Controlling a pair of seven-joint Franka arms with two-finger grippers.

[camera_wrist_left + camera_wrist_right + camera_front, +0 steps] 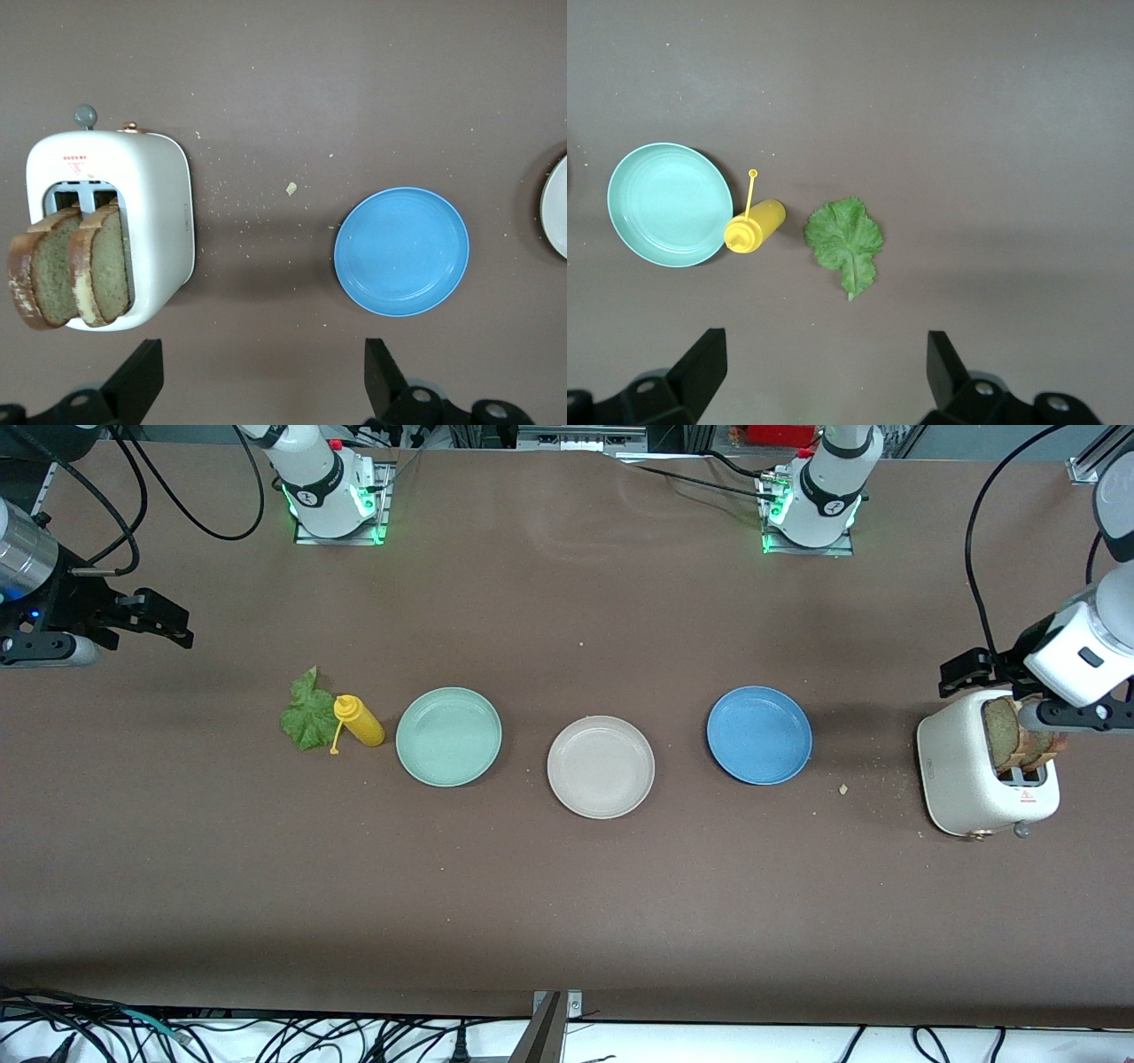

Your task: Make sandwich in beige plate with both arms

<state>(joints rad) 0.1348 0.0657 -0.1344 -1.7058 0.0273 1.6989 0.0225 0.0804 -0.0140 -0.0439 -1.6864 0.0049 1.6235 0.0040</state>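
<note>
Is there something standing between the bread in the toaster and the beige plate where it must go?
Yes. The blue plate lies on the table between the toaster, which holds the two bread slices, and the beige plate. It is low, so a lifted slice could probably pass over it.

Bright, even overhead light falls on the brown counter (pixel 567 886), all views sharp. Soft shadows lie beside the blue plate (pixel 759 735) and toaster (pixel 983 775); faint glare pales the counter's robot-side edge.
</note>
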